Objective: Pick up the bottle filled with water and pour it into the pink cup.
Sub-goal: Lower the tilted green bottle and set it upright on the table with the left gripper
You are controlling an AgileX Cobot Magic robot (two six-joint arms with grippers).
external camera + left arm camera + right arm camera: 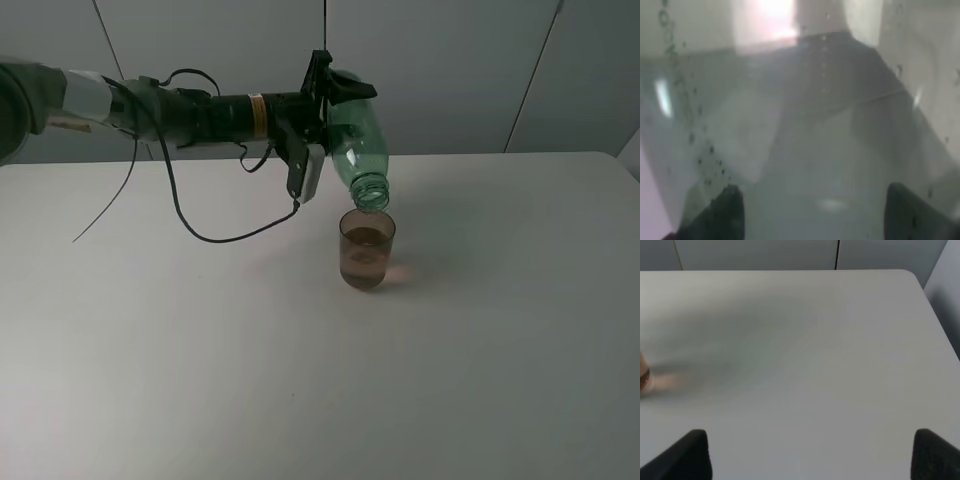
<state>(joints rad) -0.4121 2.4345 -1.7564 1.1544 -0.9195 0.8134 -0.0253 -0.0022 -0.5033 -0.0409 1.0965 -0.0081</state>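
The left arm reached in from 9 o'clock in the high view. Its jaws were clenched on the body of the bottle and held it clear of the worktop. The bottle was tipped steeply, its long axis running from the base at about 11 o'clock down to the open mouth at between 5 and 6 o'clock.

The pink cup stood upright on the worktop straight under that mouth, at roughly 5 o'clock from the jaws. The mouth hung just above the rim; whether the two touched could not be told. The cup appeared partly filled, with a liquid surface showing some way below its rim. No stream was visible between mouth and cup.

In the left wrist view the bottle wall filled the frame, blurred and beaded with droplets, so how much water remained inside could not be judged.

The right jaws were released, spread wide over bare worktop with nothing between them, and did not appear in the high view. The left arm was plainly the one on the job; any further pouring would turn on keeping the mouth over the cup.
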